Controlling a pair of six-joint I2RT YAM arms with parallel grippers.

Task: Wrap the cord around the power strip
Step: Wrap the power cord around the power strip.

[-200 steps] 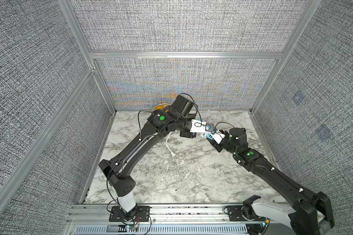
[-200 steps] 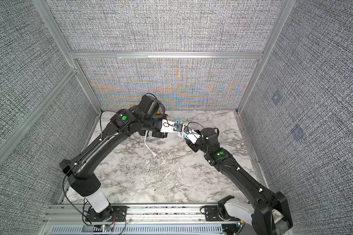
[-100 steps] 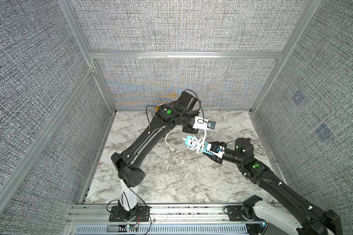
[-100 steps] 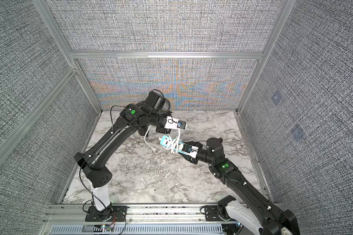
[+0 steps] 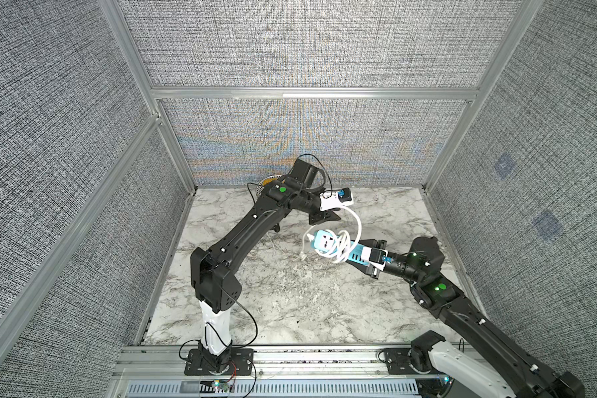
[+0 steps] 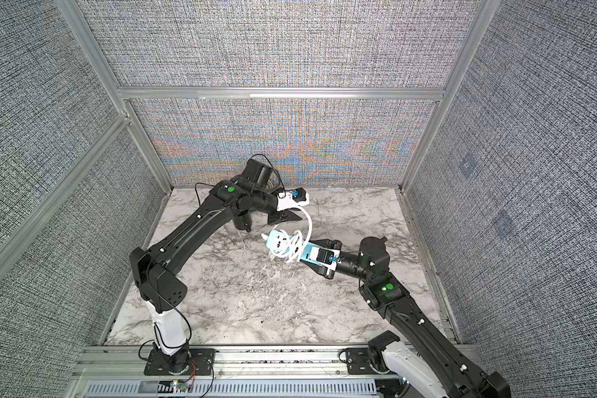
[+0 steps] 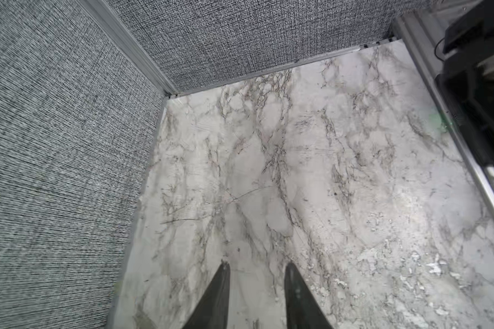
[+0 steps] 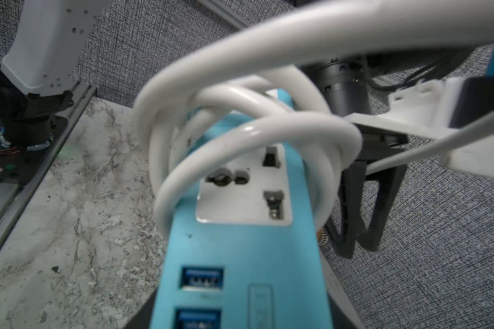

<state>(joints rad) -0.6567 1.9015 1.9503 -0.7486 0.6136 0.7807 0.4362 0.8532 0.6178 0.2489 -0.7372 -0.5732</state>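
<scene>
The strip [image 5: 324, 241] is held off the table [image 5: 290, 303], just right of centre in both top views, and points toward the upper left. It is clamped at its USB end by the right gripper [image 5: 359, 254], whose jaws are closed on its sides. By that hold the socket end is left free, so that turns can be passed over it.

The cord [image 8: 254, 131] is laid around the strip's middle in several loose, crossing loops, seen close in the right wrist view. One wider loop is carried upward from the bundle to just beside the left gripper [image 7: 257, 265], above centre in the top views. That gripper's fingers are seen apart in the left wrist view, with only bare marble between them, so nothing is gripped by it.

The wrapping is judged largely done, though slack. The wide loop is not yet drawn against the strip, and the plug cannot be made out. A snugger last turn is probably needed, lest the coils slide off the free end.
</scene>
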